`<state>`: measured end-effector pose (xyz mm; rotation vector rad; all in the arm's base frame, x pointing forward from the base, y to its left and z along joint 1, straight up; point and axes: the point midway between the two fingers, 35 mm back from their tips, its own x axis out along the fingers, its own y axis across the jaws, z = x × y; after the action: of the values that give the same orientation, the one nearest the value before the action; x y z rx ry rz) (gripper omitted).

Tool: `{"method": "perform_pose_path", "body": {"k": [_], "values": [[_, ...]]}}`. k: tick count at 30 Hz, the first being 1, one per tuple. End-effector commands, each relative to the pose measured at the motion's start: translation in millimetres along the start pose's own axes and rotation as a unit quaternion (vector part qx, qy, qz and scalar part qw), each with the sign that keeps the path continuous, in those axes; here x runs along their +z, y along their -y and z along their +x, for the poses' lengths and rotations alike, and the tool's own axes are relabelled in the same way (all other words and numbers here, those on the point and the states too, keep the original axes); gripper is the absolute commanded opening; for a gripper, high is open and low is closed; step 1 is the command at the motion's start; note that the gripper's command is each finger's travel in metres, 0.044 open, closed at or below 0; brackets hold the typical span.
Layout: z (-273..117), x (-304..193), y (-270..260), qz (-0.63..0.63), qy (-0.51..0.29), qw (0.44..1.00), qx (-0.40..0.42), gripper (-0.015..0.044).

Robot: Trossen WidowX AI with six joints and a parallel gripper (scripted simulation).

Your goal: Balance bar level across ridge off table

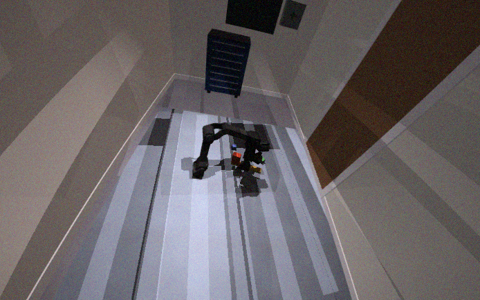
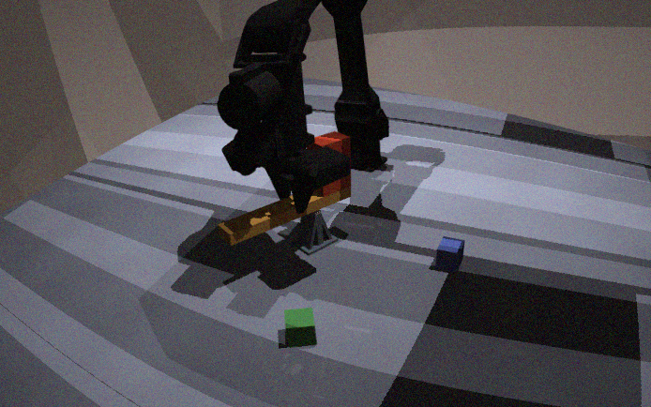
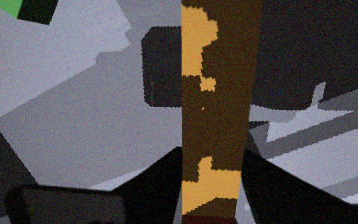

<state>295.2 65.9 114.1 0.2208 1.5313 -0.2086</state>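
Orange wooden-looking long bar [image 1: 256, 169] [image 2: 267, 218] [image 3: 220, 125]: lay above the small grey ridge stand [image 2: 319, 237], contact unclear.
Black two-fingered claw [image 2: 295, 194] [image 3: 210, 154]: we had it clamped on the bar.
Release: we needed the red block's [image 1: 236, 158] [image 2: 340, 143] weight balanced over the ridge before opening gently.

— Any lettering on the blue drawer cabinet [image 1: 227, 63]?
— None that I can read, and no numbers either.
— How about the grey panel [image 1: 292, 14] up on the wall?
— There's a small dark mark at its middle, too blurred to tell what it is.
— And the green block [image 1: 263, 160] [image 2: 300, 326] [image 3: 22, 9] or the blue one [image 1: 234, 146] [image 2: 450, 253]?
— Not a word, brand or sign legible on either.
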Motion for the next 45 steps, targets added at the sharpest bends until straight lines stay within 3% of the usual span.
{"method": "perform_pose_path", "body": {"k": [1,45], "values": [[1.0,-0.6,-0.2,0.003,-0.002,1.000,0.001,0.0000],[4.6,-0.9,-0.2,0.003,-0.002,1.000,0.001,0.0000]]}}
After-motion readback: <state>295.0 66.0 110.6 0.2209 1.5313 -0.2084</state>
